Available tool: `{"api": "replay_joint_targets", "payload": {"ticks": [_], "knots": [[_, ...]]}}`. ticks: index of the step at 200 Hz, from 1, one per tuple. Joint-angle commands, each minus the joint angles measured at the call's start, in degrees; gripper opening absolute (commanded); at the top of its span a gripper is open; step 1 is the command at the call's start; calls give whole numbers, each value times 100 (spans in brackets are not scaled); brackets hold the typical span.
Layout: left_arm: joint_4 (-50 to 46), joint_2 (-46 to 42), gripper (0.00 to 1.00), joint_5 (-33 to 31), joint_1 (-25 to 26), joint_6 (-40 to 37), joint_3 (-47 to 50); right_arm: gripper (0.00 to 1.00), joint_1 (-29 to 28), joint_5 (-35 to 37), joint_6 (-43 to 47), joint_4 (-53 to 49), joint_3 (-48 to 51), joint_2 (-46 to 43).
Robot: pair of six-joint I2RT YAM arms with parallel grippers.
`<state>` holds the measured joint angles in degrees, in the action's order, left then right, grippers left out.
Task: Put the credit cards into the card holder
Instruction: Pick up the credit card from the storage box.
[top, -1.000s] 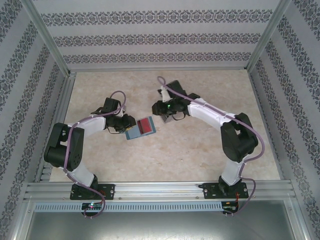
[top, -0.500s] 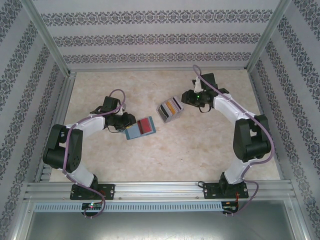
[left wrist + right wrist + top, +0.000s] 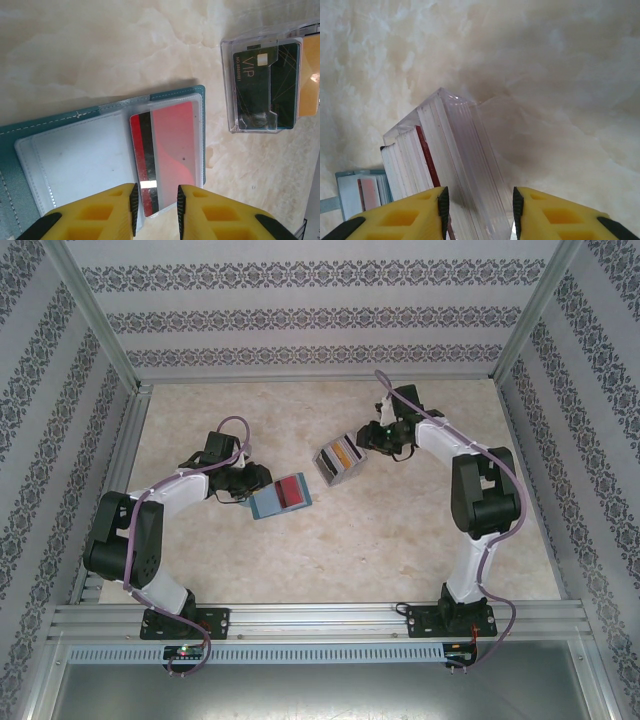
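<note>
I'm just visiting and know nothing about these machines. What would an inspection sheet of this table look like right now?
surface: pale marbled table.
job's things: teal card holder lies open, with a red card partly in its sleeve. More cards stand in a clear tray, among them a dark green card and an orange card.
clutter: nothing seen.
hands: left hand has a finger on either side of the red card's near end, grip unclear. Right hand is open, with a finger on either side of the clear tray's end.
cables: purple cables run along both arms.
surroundings: patterned walls, metal frame.
</note>
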<state>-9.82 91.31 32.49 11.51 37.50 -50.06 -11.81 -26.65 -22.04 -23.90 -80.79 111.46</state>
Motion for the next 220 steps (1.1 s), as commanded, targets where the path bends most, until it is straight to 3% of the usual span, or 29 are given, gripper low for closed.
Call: {"api": "replay_joint_targets", "payload": {"ticks": [1,220], "knots": [[121,-86,30,-59,-52,-15,98,42,-128,-173,152,-141,-215,127],[225,1,30,29,-45,4,152,42,-377,-261,167,-301,-420,46]]}}
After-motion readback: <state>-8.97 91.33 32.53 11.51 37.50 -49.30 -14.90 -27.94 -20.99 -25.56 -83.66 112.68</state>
